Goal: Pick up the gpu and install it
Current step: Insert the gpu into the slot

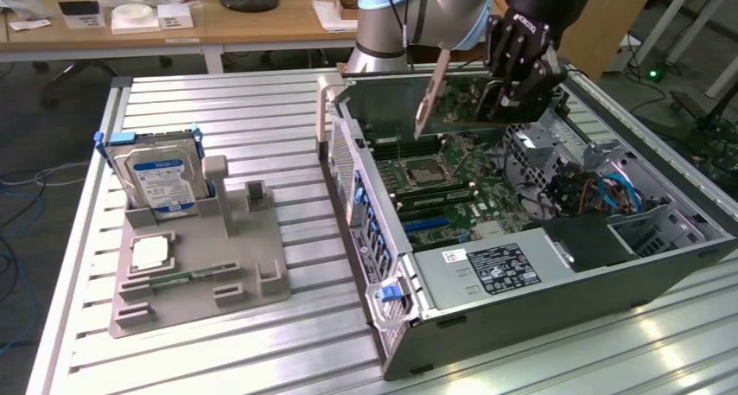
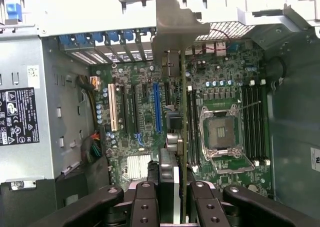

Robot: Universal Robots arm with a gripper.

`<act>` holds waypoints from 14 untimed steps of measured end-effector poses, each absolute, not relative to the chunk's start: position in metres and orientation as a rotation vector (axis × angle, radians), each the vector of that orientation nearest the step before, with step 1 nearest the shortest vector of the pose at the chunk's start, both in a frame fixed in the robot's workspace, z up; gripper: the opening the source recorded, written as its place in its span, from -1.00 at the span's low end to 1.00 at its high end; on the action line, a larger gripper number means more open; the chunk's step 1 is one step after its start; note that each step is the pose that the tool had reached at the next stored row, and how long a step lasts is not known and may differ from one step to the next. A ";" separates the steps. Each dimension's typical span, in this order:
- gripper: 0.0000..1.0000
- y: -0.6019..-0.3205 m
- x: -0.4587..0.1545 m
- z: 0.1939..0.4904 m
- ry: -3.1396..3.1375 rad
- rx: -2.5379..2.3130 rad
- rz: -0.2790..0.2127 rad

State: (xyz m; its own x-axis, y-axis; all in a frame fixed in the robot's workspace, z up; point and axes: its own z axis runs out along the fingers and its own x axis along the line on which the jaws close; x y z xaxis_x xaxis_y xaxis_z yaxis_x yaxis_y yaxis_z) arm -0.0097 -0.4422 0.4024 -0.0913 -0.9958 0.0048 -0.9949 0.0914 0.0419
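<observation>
An open computer case [image 1: 645, 278] lies on its side on a ribbed aluminium table [image 1: 265, 101]; everything below is placed from that case.

Nearest the exterior camera, inside the case, sits a grey metal power supply [image 1: 490, 270] with a black label. Beyond it a green motherboard [image 1: 461, 196] covers the case floor, flat and studded with parts: a square silver processor socket [image 2: 222, 134], long black memory slots [image 2: 255, 122], and blue, black and cream expansion slots [image 2: 157, 107]. At the case end toward the exterior view's right, blue cables [image 1: 611, 187] curl inside a perforated metal bay.

Above the motherboard hangs the black gripper [image 1: 507, 97], its fingers [image 2: 145, 202] partly closed and clamped on the gpu [image 1: 444, 88]. The gpu is a thin card held on edge over the far part of the case, its bare silver bracket [image 2: 175, 27] reaching toward the rear slot openings. It is clear of the slots beneath it.

Beside the case, toward the exterior view's left, a grey moulded holder [image 1: 196, 265] rests on the table. A silver hard drive [image 1: 162, 179] with a blue and white label stands upright in its far pocket, and a small pale square part [image 1: 150, 252] lies in a nearer recess.

Behind the case stands the arm's pale blue base [image 1: 386, 23], and farther off a wooden desk [image 1: 219, 28] carries small white boxes.
</observation>
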 end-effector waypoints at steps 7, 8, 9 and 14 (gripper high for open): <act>-0.44 -0.443 -0.010 0.398 -2.292 2.124 -0.016; -0.44 -0.443 -0.010 0.398 -2.293 2.129 -0.007; -0.44 -0.443 -0.010 0.397 -2.294 2.133 -0.003; -0.44 -0.443 -0.010 0.394 -2.279 2.153 0.002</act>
State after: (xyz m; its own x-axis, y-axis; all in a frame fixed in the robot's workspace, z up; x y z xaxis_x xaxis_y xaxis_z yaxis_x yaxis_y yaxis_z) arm -0.0100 -0.4427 0.3938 -0.0570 -0.9984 0.0056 -0.9984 0.0571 0.0034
